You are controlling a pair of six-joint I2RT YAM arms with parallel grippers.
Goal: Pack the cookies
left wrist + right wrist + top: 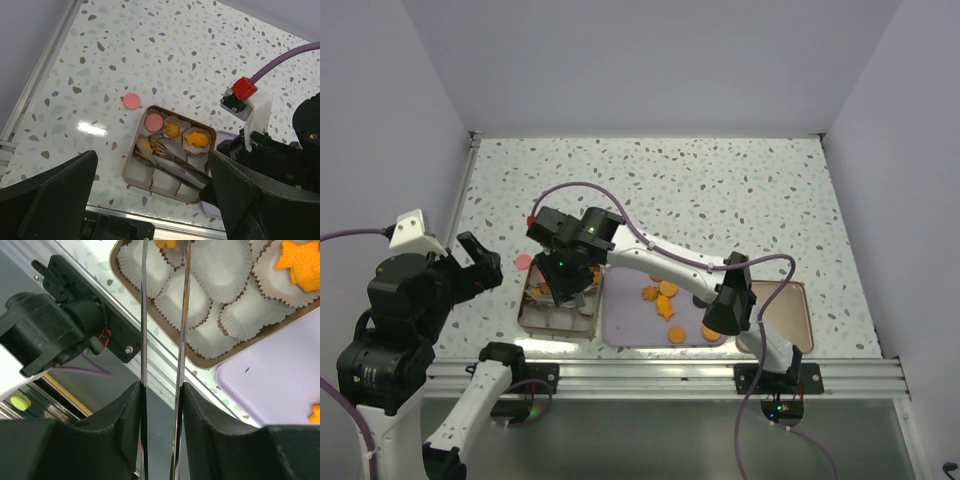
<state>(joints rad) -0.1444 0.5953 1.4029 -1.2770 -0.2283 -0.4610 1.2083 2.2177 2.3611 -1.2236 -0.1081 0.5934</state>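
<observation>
Surface: speckled white table (720, 180), lilac walls (620, 60).
Right gripper (160, 389): clamped on tongs (175, 165).
Cookie (146, 146): orange, between the tong tips, inside tin (129, 172).

Desk (720, 190) white with grey, brown, blue speckles. Cookies (665, 300) orange; pink cookie (132, 101). Tray (630, 325) lilac. Tin (180, 116) tan, paper cups (185, 302) white. Tongs (175, 167) silver. Cable (575, 186) purple.

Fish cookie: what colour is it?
Orange. The fish cookie shows best in the left wrist view.
</observation>
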